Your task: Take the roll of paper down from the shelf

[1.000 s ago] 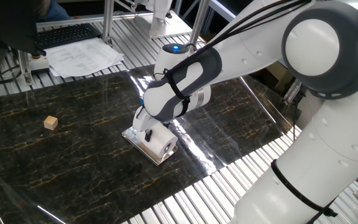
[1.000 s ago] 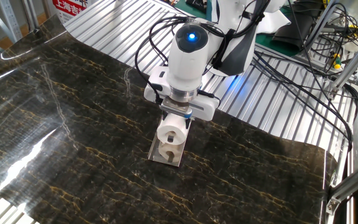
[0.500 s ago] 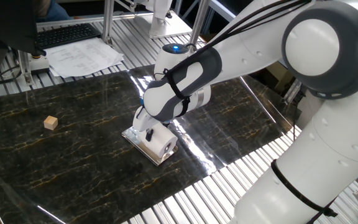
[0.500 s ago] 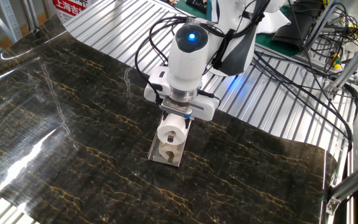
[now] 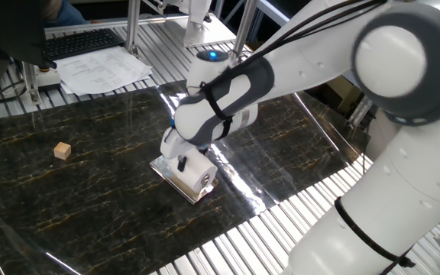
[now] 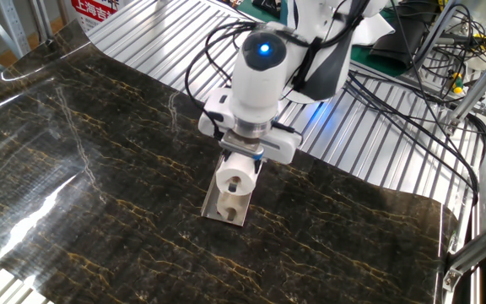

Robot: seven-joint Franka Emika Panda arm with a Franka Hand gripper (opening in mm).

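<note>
Since the earlier frames the arm (image 5: 312, 69) has shifted a little and the roll of paper (image 6: 234, 178) sits slightly higher against the shelf (image 6: 226, 208), so that more of its mirror image shows on the plate below it. Taking the shelf as the landmark: the dark marbled table (image 5: 75, 191) spreads out all round it, and the big white arm reaches down to it from the far right in one fixed view, its wrist with the blue light (image 6: 265, 48) directly above it in the other fixed view. The gripper (image 6: 241, 160) hangs straight over the shelf with its fingers pinched on the roll of paper, one on either side. The roll lies on its side, hollow core facing the camera in the other fixed view; whether it still touches the plate cannot be told. The shelf itself lies flat on the table. Well apart from it, off to the left in one fixed view, sits a small wooden cube (image 5: 63, 150).
</note>
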